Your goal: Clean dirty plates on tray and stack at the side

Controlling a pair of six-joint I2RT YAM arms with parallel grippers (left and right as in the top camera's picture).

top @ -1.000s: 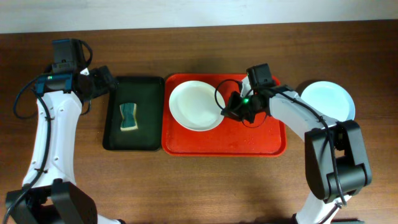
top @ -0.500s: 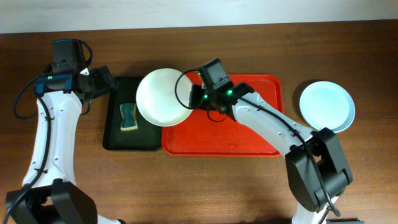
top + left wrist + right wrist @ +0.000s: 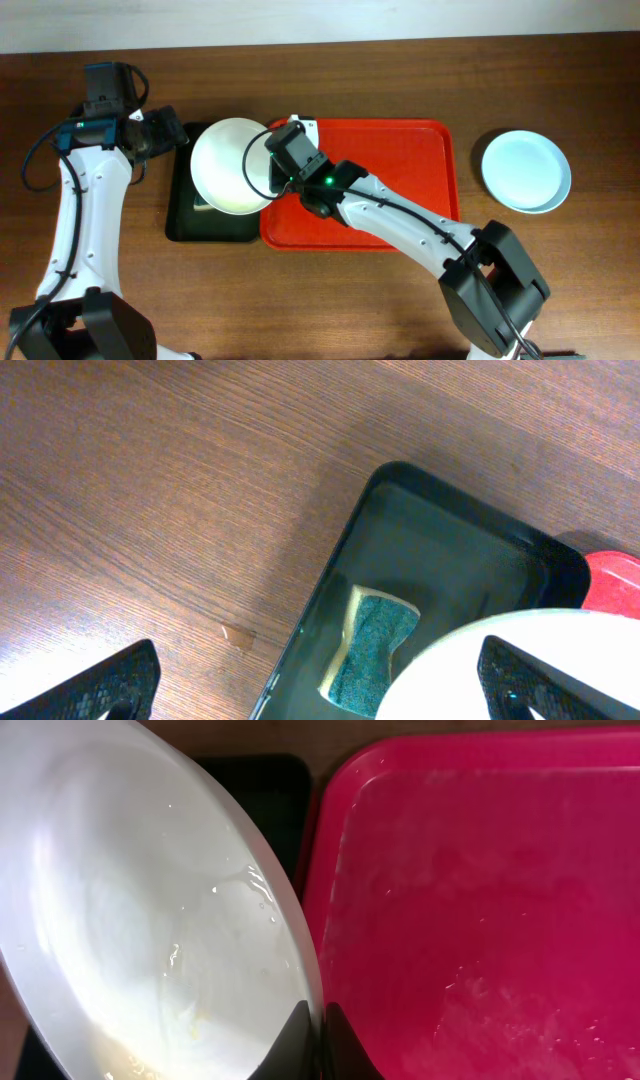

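My right gripper [image 3: 271,174] is shut on the rim of the white plate [image 3: 226,165] and holds it tilted over the black tray [image 3: 184,226]. In the right wrist view the fingers [image 3: 320,1042] pinch the plate's edge [image 3: 150,920], which has faint yellow smears. The red tray [image 3: 400,200] holds no plates and also shows in the right wrist view [image 3: 480,900]. A pale mint-blue plate [image 3: 526,170] lies on the table to the right of the red tray. My left gripper [image 3: 168,135] is open and empty by the black tray's far left corner [image 3: 320,690].
A green sponge [image 3: 372,650] lies in the black tray [image 3: 440,550], partly hidden under the white plate [image 3: 520,670]. The black tray touches the red tray's left side. Bare wooden table lies all around.
My right gripper has carried the white plate leftward off the red tray to above the black tray. The left arm has not moved.
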